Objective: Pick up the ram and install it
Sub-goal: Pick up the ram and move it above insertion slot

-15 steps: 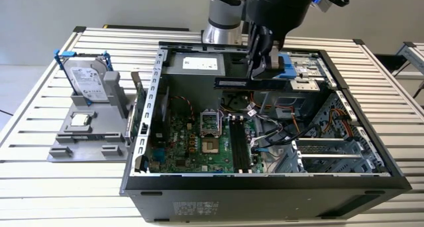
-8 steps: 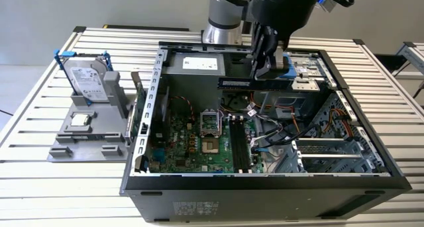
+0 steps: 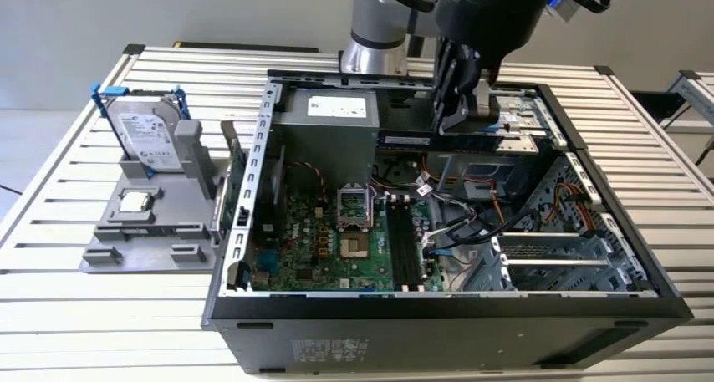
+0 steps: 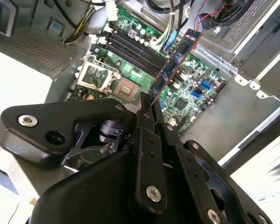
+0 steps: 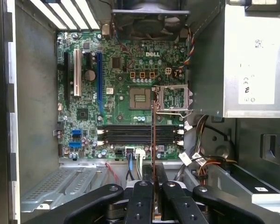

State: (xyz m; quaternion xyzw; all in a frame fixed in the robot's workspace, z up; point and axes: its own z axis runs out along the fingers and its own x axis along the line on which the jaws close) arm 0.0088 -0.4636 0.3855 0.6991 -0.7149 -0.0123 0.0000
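Note:
The ram (image 4: 174,63) is a long blue-green board stick, and my gripper (image 4: 148,106) is shut on the middle of it. In the exterior view the gripper (image 3: 463,124) hangs over the back of the open computer case (image 3: 240,198), carrying the ram (image 3: 419,139) level above the motherboard. In the first wrist view the ram (image 5: 153,126) shows edge-on, rising from the gripper (image 5: 153,181) and crossing over the black memory slots (image 5: 137,134). Those slots (image 4: 133,49) lie below the stick, apart from it.
A grey fixture (image 3: 134,231) at the exterior view's left holds a silver hard drive (image 3: 150,135) with blue rails and a small square processor (image 3: 136,201). Inside the case are the power supply (image 3: 334,106), the open processor socket (image 3: 351,205) and loose cables (image 3: 474,219).

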